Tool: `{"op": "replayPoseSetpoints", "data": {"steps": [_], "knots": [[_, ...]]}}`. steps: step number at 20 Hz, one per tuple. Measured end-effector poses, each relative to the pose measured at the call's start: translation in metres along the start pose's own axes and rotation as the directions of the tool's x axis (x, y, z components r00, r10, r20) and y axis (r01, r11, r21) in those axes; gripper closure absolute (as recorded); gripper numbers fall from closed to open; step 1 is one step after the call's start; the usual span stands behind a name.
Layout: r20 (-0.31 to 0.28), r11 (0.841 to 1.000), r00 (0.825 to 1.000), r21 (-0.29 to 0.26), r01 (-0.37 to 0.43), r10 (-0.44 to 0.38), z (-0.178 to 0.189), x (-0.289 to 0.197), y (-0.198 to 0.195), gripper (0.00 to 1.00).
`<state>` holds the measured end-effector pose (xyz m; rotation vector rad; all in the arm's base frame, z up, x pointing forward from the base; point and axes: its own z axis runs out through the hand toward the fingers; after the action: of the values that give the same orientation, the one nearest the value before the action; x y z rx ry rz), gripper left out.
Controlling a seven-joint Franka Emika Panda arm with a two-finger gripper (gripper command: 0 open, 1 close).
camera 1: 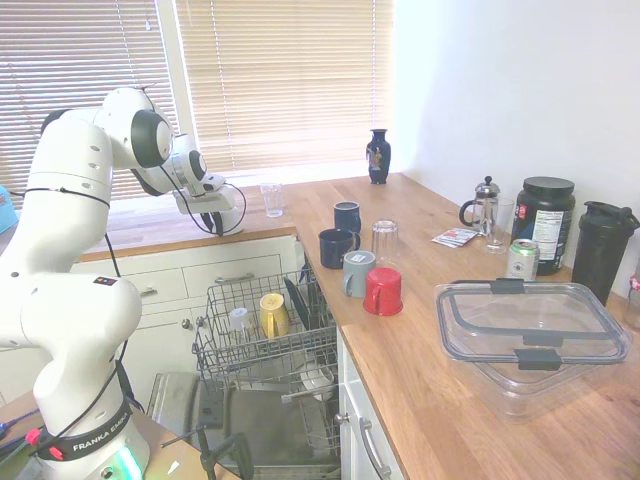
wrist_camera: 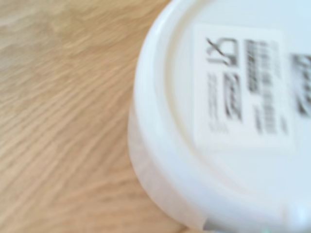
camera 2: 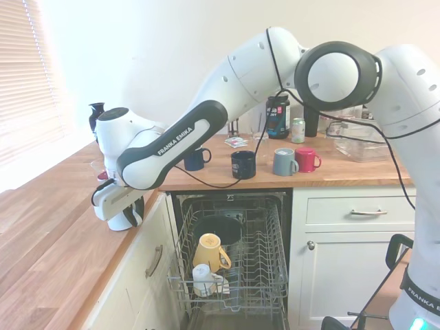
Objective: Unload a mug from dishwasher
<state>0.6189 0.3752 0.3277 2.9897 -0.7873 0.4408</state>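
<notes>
One mug, location: the small plain white ceramic mug (wrist_camera: pixel 218 121) is seen base-up in the wrist view, a blurred printed label on its underside, over the light wooden table (wrist_camera: pixel 63 97) and well away from the dishwasher rack.
Contact with table: it cannot be told whether the rim is already seated on the wood or hangs just above it; no gap is resolved in any view.
End effector: the end effector (camera 2: pixel 130 214) is poised low over the table's corner stretch by the window, directly above the mug; whether it is clamped on the mug or let go cannot be told, as the exterior views hide that.
Dishwasher: the built-in dishwasher (camera 2: pixel 265 247) is open with its grey wire rack pulled out; a mustard-yellow mug (camera 2: pixel 210 251) and a white mug lie in the rack and are not wanted.
Step judged in hand: setting the mug down on the table, or releasing it there.
How it is best done: the mug should be lowered straight down until its whole rim is borne by the wood, with no sideways drag, and only then freed.
Release: the opening should be just wide enough to clear the wall, and the lift-off kept vertical so the mug is not tipped or dragged.
Placement risk: the table edge lies near in the second exterior view, so the mug is better kept inboard of it.
Other risk: a drinking glass (camera 1: pixel 271 198) stands nearby on the same stretch and should be given room when the arm is withdrawn.
</notes>
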Motion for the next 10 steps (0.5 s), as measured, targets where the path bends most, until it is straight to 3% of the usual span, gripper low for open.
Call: {"op": "replayPoseSetpoints", "data": {"steps": [10], "knots": [[-0.013,0.999,1.000,-0.029,-0.022,0.021,0.010,0.023,-0.024,1.00]]}}
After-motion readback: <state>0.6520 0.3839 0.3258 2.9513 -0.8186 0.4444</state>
